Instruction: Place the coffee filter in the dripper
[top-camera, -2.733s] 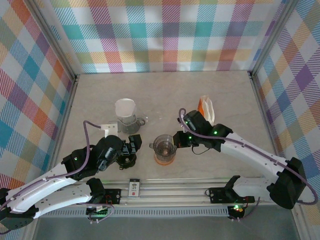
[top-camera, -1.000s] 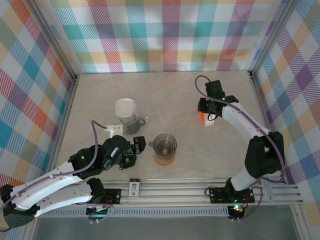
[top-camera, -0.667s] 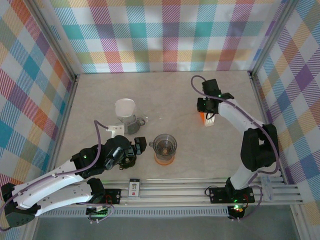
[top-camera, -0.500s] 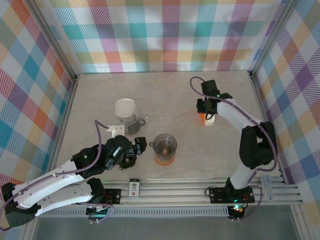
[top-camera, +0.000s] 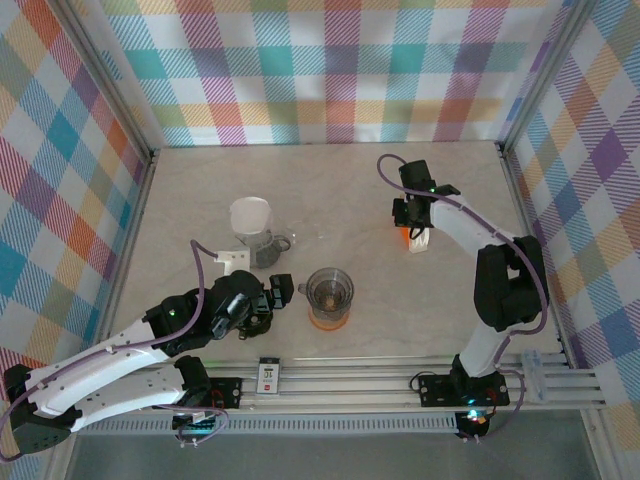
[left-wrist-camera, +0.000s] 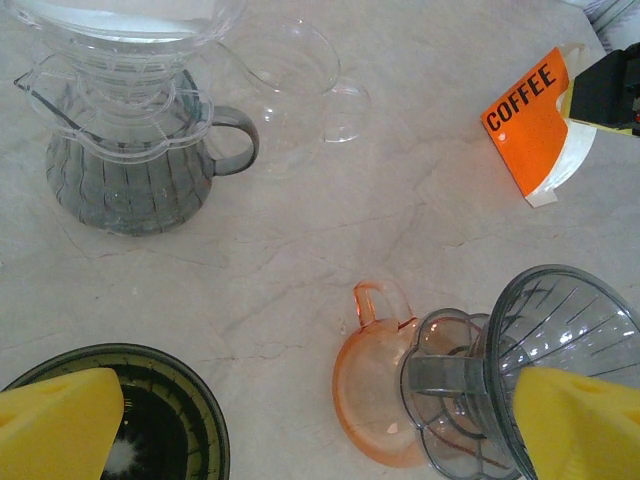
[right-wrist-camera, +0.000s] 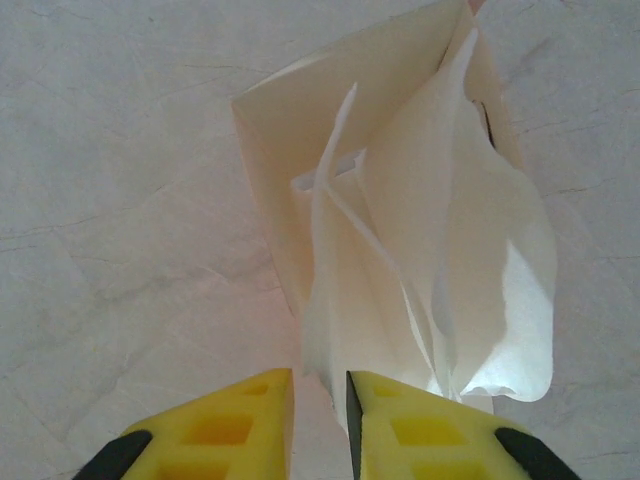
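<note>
Right claw (right-wrist-camera: 320, 400) is pinched nearly closed on the bottom edge of the coffee filter (right-wrist-camera: 400, 230). The white, crumpled paper fans toward twelve o'clock. Left claw (left-wrist-camera: 320, 420) gapes wide, empty.

White arm links (top-camera: 100, 365), black joints (top-camera: 508, 290), purple cables (top-camera: 196, 270), yellow claw fingers (right-wrist-camera: 230, 420)

A: What gets lost in the left wrist view?

B: The dripper (left-wrist-camera: 560, 340) runs off the bottom edge, its near side behind a yellow finger (left-wrist-camera: 585, 425) of the left gripper (left-wrist-camera: 320, 425). Both fingers are clipped there too. The dark round vessel (left-wrist-camera: 160, 440) is half covered, and the glass server (left-wrist-camera: 130, 170) loses its top at the frame's edge.

A: And the coffee filter (right-wrist-camera: 400, 250)?

B: Its lower edge slips into the dark slot of the right gripper (right-wrist-camera: 320, 390) — whether the paper is pinched, I cannot tell. From above, the wrist covers most of the orange holder (top-camera: 402, 233).
</note>
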